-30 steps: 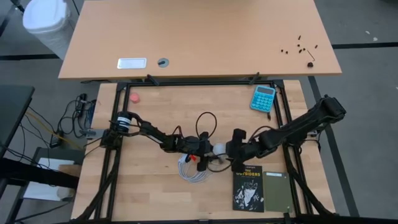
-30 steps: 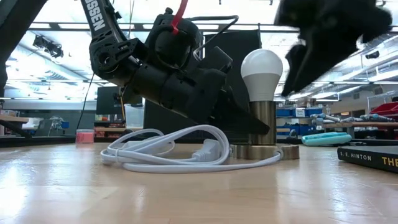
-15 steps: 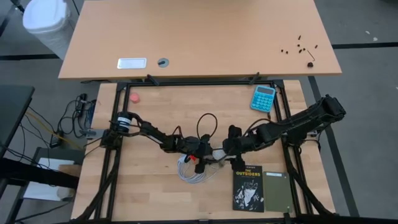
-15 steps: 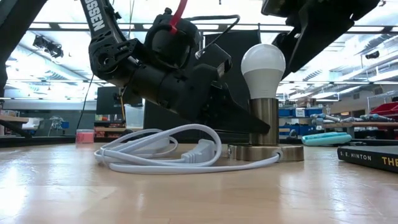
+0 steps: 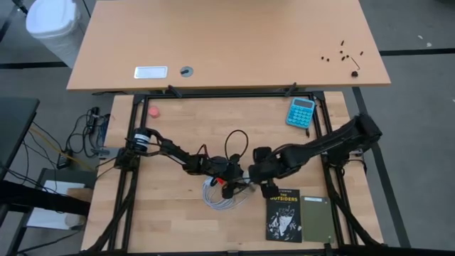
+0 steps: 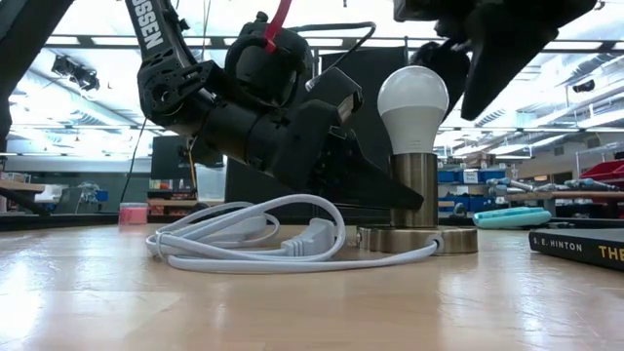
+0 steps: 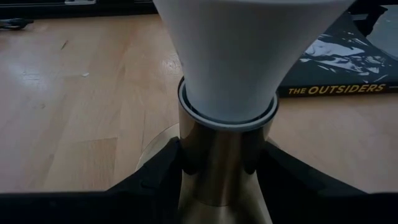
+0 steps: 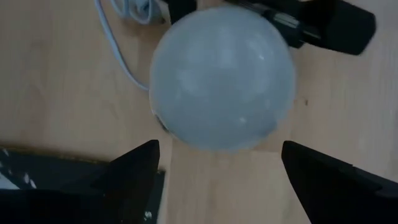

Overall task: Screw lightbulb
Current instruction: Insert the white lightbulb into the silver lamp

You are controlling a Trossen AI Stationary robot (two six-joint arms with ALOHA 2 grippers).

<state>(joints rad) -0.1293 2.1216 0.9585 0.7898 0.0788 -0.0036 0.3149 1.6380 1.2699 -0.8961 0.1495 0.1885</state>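
Observation:
The white lightbulb (image 6: 412,97) stands upright in a brass-coloured socket (image 6: 415,190), whose round base disc (image 6: 419,239) rests on the table. My left gripper (image 7: 222,177) is shut on the socket's stem, below the bulb (image 7: 230,56). My right gripper (image 8: 224,180) hangs open above the bulb (image 8: 222,81), pointing down, with one finger on each side and not touching it. In the high view the right gripper (image 5: 257,171) hides the bulb, next to the left gripper (image 5: 238,171). My left gripper pinches the socket's upright stem (image 7: 221,146) between its two fingers (image 7: 158,177), just below the bulb's neck. The fingers come from the table's left, slanting a little downward, and lie across the stem. The socket stands upright with its base disc on the table.
A coiled white cable (image 6: 253,239) with a plug lies on the table beside the socket, toward the near left (image 5: 220,193). A black book (image 5: 284,213) lies near the front edge. Farther off are a blue calculator (image 5: 301,112) and a small pink thing (image 5: 153,111).
My right gripper has gone from beside the bulb toward the table's left and upward. It has tipped to point more steeply down and now hangs over the bulb's top. The bulb and socket have stayed upright in my left gripper's hold.

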